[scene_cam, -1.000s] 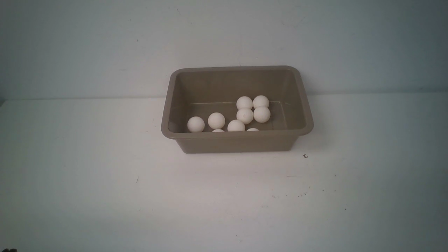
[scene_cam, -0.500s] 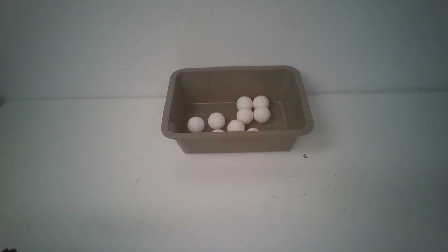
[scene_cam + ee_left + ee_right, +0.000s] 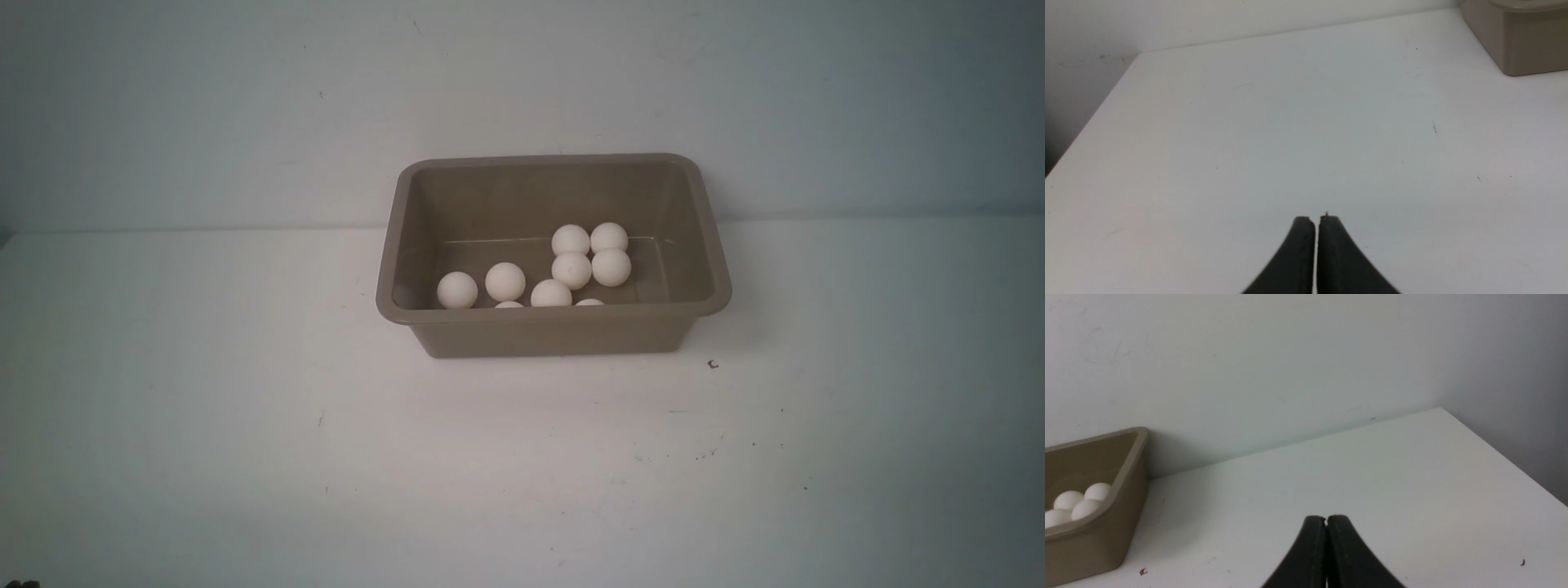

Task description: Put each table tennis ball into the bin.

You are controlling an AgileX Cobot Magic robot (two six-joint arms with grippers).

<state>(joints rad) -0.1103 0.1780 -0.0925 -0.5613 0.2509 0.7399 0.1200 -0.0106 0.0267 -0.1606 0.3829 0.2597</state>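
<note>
- The bin (image 3: 553,331) stands on the white surface (image 3: 245,425), towards the wall.
- The table tennis balls (image 3: 571,269) all lie inside the bin (two peek just over its near rim).
- Left end effector (image 3: 1316,222): jaws pressed together, empty, above bare surface.
- Right end effector (image 3: 1326,522): likewise closed, empty.

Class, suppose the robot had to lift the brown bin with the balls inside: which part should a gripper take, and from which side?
Probably the flared rim of the bin, at the middle of the near long wall, coming from above with one jaw inside and one outside. The sloping walls offer poor purchase, and the table tennis balls crowd that near wall.
</note>
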